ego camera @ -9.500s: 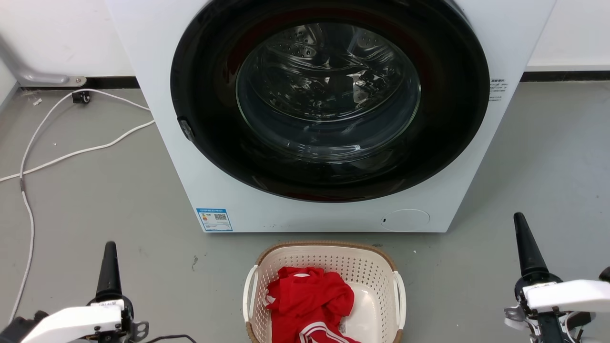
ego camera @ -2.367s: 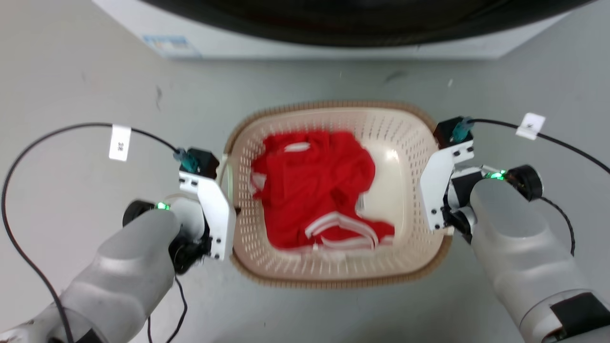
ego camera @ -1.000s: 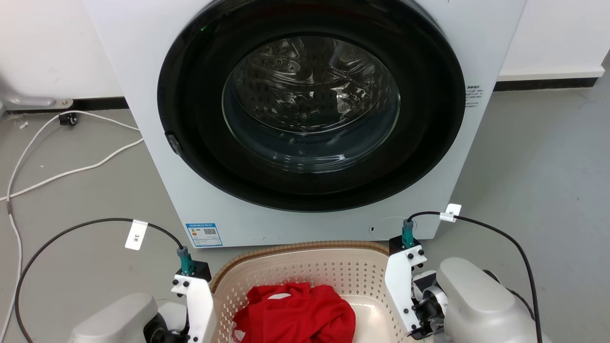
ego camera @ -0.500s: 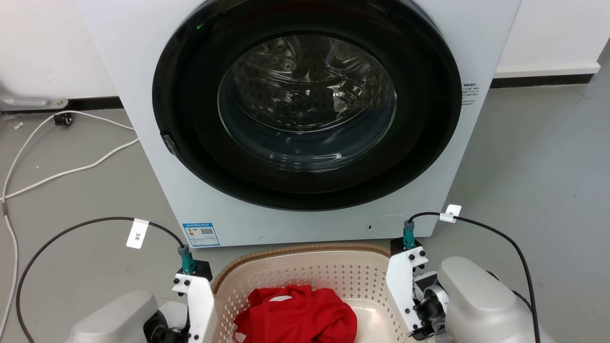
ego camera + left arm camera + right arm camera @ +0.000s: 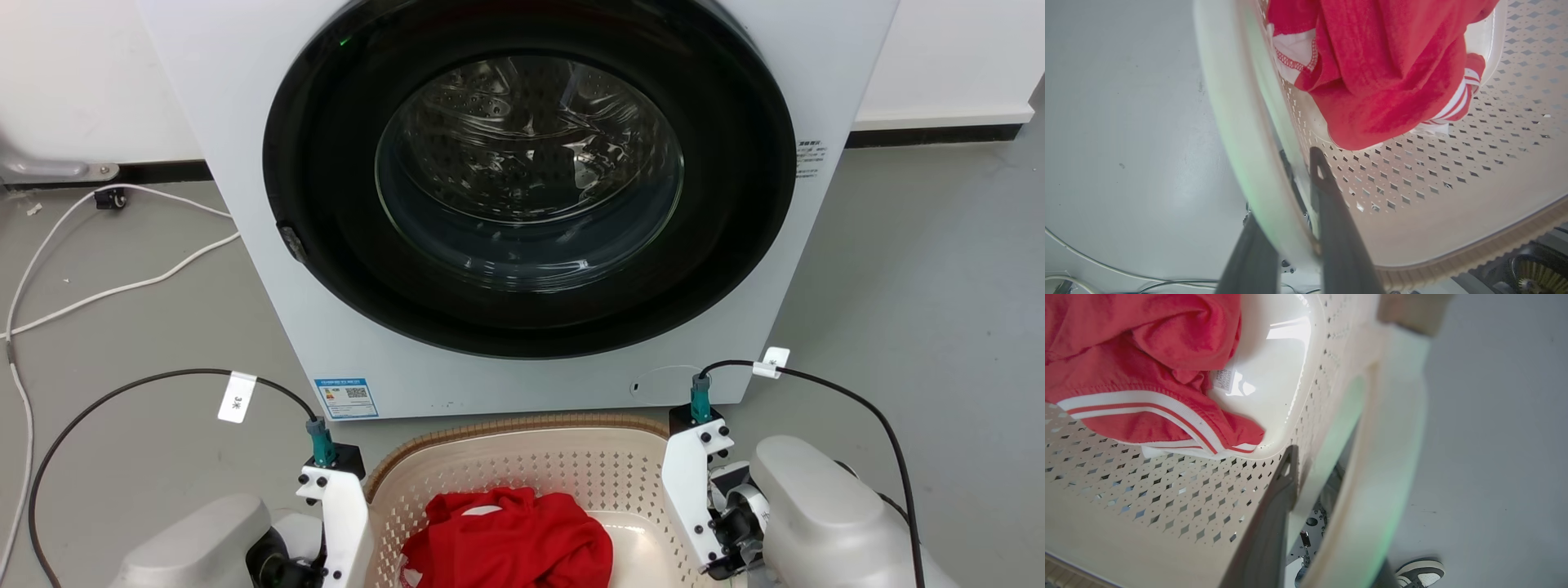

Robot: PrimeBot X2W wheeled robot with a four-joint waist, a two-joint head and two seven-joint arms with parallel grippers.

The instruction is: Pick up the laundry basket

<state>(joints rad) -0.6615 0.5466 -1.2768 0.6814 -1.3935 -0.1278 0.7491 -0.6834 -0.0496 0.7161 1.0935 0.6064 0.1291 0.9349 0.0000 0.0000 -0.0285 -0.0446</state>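
The cream perforated laundry basket (image 5: pixel 506 430) with its brown woven rim sits at the bottom middle of the head view, between my two wrists. A red garment with white stripes (image 5: pixel 506 543) lies inside it. My left gripper (image 5: pixel 1290 204) is shut on the basket's left white handle (image 5: pixel 1237 122), one dark finger (image 5: pixel 1331 212) inside the wall and the other outside. My right gripper (image 5: pixel 1331 498) is shut on the right handle (image 5: pixel 1388 457), with one finger (image 5: pixel 1276 514) inside the wall and the outer one mostly hidden. In both wrist views the floor lies well beneath the basket.
The white washing machine (image 5: pixel 245 204) with its round dark glass door shut stands directly ahead, close to the basket's far rim. A white cable (image 5: pixel 122 286) trails over the grey floor at the left. A person's shoe (image 5: pixel 1419 571) shows by the basket's right side.
Since the earliest frame both grippers have gone from beside the basket to shut on its handles. Over the last second only the camera has shifted slightly; basket and arms look unchanged.
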